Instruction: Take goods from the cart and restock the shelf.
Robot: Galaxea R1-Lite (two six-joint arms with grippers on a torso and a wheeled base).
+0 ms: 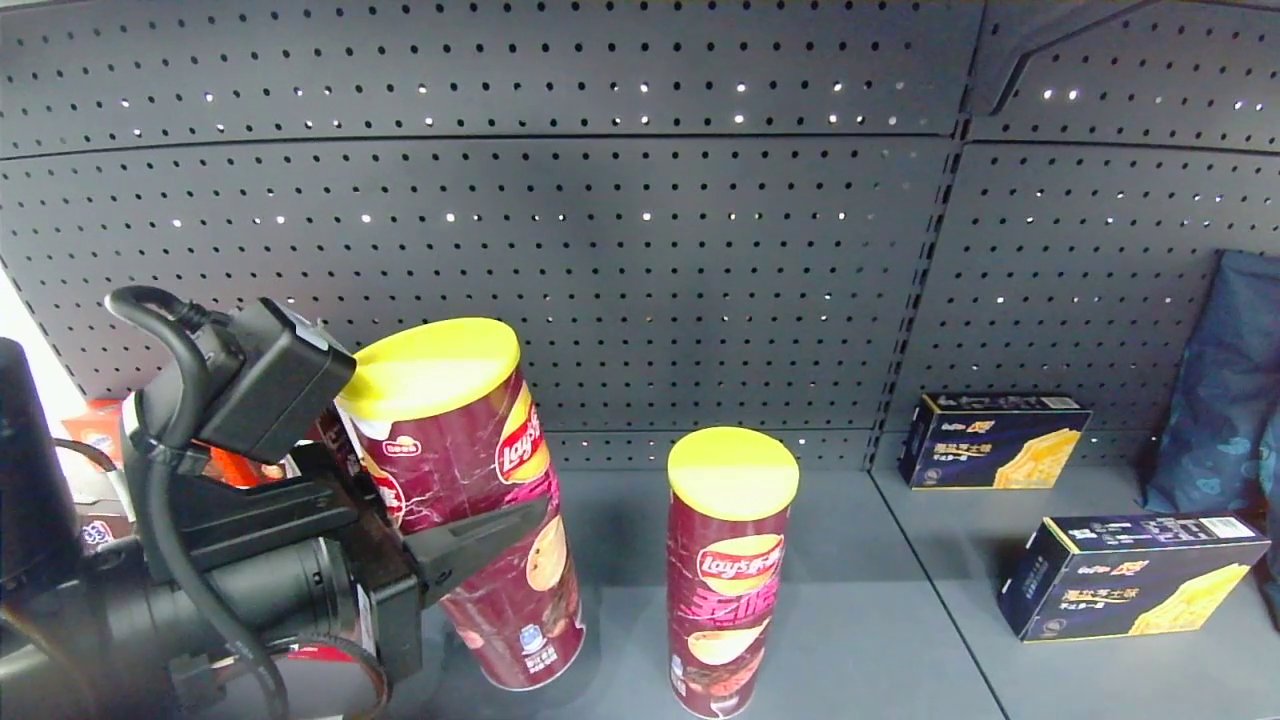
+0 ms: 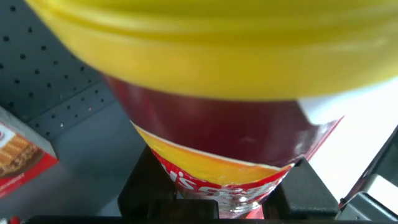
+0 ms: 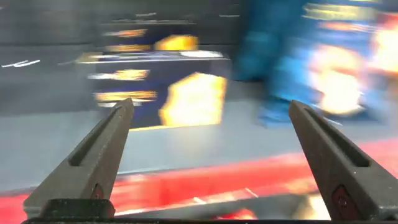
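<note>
A maroon chips can (image 1: 480, 500) with a yellow lid leans slightly over the grey shelf (image 1: 860, 600) at the left, and my left gripper (image 1: 455, 545) is shut on its middle. From the left wrist camera the same chips can (image 2: 230, 124) is very close, its yellow lid across the picture and dark fingers (image 2: 305, 193) clamped on its body. A second maroon chips can (image 1: 728, 570) stands upright on the shelf just right of it. My right gripper (image 3: 211, 149) is open with nothing between its fingers, facing dark blue boxes (image 3: 155, 81) on the shelf.
Two dark blue snack boxes (image 1: 990, 440) (image 1: 1130, 575) lie on the right shelf section, with blue bags (image 1: 1225, 390) at the far right. A perforated back panel (image 1: 640, 250) rises behind. Red packages (image 1: 95, 435) sit at the far left. A red edge (image 3: 205, 180) runs along the shelf front.
</note>
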